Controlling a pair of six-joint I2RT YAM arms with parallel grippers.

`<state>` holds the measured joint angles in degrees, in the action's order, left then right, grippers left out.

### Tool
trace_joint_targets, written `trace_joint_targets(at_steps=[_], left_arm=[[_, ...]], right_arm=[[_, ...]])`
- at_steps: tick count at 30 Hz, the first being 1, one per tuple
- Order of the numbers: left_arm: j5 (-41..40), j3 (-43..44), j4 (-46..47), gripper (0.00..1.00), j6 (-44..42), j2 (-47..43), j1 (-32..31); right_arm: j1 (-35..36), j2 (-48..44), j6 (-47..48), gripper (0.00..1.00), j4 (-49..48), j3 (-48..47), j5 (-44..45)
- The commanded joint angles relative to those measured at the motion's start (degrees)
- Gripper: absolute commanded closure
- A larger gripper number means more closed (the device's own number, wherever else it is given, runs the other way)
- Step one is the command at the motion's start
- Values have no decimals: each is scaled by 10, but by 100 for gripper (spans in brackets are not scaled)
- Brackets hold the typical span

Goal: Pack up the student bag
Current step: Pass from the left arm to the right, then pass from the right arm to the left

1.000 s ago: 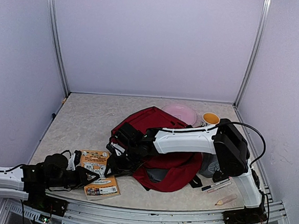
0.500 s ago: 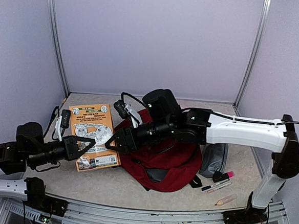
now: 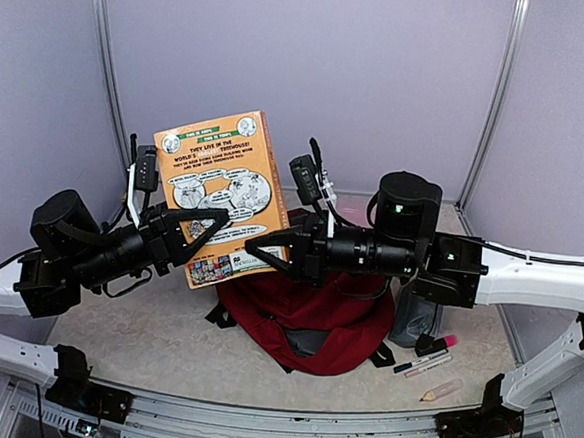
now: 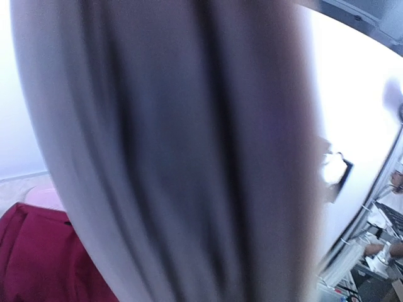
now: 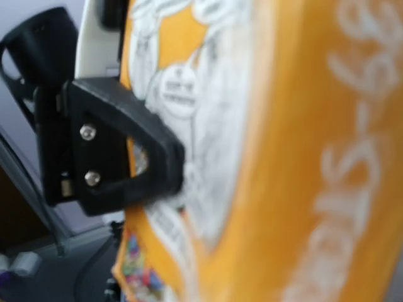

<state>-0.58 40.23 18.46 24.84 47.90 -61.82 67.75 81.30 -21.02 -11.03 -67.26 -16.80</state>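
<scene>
While the student bag (image 3: 315, 321) lies slumped at the middle of the desk (image 3: 152, 355), straight below both arms, I have the orange book (image 3: 219, 189) standing tall in the air above it. My left tool (image 3: 210, 221) is clamped on its cover; my right tool (image 3: 260, 247) sits at its lower corner, and I cannot tell its opening.

Held aloft, upper left of centre: orange softcover book (image 3: 223, 199) with white cartoon panels, tilted, cover toward the camera. Lower right, on marbled beige tabletop (image 3: 133, 338): grey fabric zip pouch (image 3: 411, 324), pink highlighter (image 3: 444, 343), white marker (image 3: 424, 366) just beside, pale peach stick (image 3: 441, 391) nearest the bottom edge.
</scene>
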Motion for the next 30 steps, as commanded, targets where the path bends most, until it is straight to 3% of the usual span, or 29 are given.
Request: trace_joint_targets(at_steps=[1, 2, 3, 4, 7, 8, 12, 17, 22, 26, 30], left_arm=[[58, 27, 108, 100, -27, 16, -2], [56, 26, 106, 100, -24, 19, -1], [53, 24, 103, 100, -20, 20, 0], [50, 21, 99, 94, -15, 20, 3], [31, 28, 21, 11, -33, 23, 15], [13, 35, -23, 2, -57, 26, 22], [-39, 51, -166, 1, -67, 26, 96], [101, 24, -137, 1, -59, -10, 209], [304, 64, -136, 1, -152, 40, 176], [374, 155, -226, 1, -243, 124, 103], [409, 202, -247, 1, -253, 186, 96]], right_arm=[[-1, -32, 27, 91, -58, 29, -4], [-5, -41, 24, 100, -56, 38, 3], [-12, -50, 20, 100, -50, 44, 7], [-21, -58, 18, 100, -40, 48, 3], [-56, -90, 32, 100, 43, 40, -22], [-72, -102, 46, 100, 93, 28, -30], [-121, -142, 136, 100, 354, -28, -18], [-122, -170, 202, 100, 558, -76, -21], [-123, -157, 244, 100, 617, -118, -74], [-117, -103, 276, 100, 654, -165, -105], [-105, -69, 302, 100, 657, -189, -132]])
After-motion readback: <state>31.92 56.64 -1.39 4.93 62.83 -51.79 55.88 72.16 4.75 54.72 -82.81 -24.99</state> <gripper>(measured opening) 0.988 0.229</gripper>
